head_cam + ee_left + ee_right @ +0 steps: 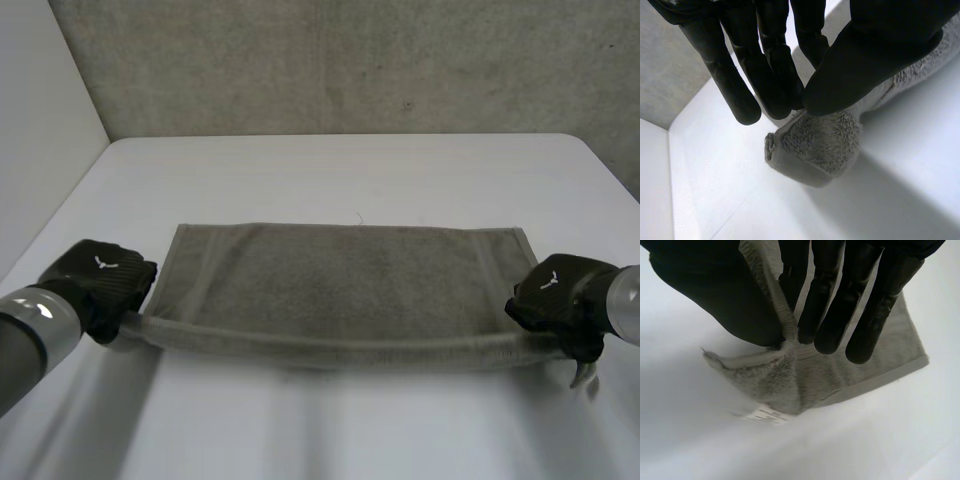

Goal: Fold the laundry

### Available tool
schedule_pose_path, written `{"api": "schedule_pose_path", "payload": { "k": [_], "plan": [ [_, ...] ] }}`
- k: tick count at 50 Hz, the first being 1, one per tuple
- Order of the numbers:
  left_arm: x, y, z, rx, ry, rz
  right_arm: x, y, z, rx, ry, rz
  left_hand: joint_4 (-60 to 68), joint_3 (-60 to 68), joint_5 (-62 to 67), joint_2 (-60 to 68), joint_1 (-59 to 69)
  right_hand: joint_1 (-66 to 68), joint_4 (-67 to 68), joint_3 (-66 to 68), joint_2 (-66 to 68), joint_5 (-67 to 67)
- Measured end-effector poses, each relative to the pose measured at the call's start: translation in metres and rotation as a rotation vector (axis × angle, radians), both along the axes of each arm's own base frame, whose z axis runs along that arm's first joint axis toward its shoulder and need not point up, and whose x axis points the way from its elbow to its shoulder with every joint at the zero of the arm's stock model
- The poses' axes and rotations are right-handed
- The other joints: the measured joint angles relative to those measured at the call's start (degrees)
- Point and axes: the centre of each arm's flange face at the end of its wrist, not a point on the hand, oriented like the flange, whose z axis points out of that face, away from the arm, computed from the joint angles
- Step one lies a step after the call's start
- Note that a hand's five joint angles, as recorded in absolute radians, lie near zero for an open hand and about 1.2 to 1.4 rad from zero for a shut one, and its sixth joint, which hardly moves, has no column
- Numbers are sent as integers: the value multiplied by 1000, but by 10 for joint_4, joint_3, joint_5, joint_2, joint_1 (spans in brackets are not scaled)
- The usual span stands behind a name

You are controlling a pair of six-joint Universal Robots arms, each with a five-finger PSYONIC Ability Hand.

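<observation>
A grey-green towel (345,285) lies across the middle of the white table (340,170), its near edge lifted off the surface and stretched between both hands. My left hand (105,280) pinches the near left corner (815,145) between thumb and fingers. My right hand (560,295) pinches the near right corner (775,375) the same way; a small white label (765,415) hangs below that corner. The far edge of the towel rests flat on the table.
A grey wall (340,60) rises behind the table's far edge, and a white side wall (40,130) stands at the left. Bare table surface surrounds the towel on all sides.
</observation>
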Motion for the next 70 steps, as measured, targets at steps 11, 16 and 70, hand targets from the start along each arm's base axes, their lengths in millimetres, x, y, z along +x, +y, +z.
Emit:
{"api": "schedule_pose_path", "payload": {
  "k": [11, 16, 70],
  "plan": [
    [-26, -66, -46, -104, 22, -23, 19, -79, -42, -264, 24, -38, 0, 0, 0, 0, 0, 0, 0, 0, 0, 1],
    [-44, -107, -60, -228, 53, -28, 40, -111, -68, -429, 11, -27, 0, 0, 0, 0, 0, 0, 0, 0, 0, 1],
    [-75, -168, -21, -594, 188, -37, 21, -187, -30, -624, -605, -204, -588, -585, -578, -588, -575, -281, -373, -360, -355, -363]
  ]
}}
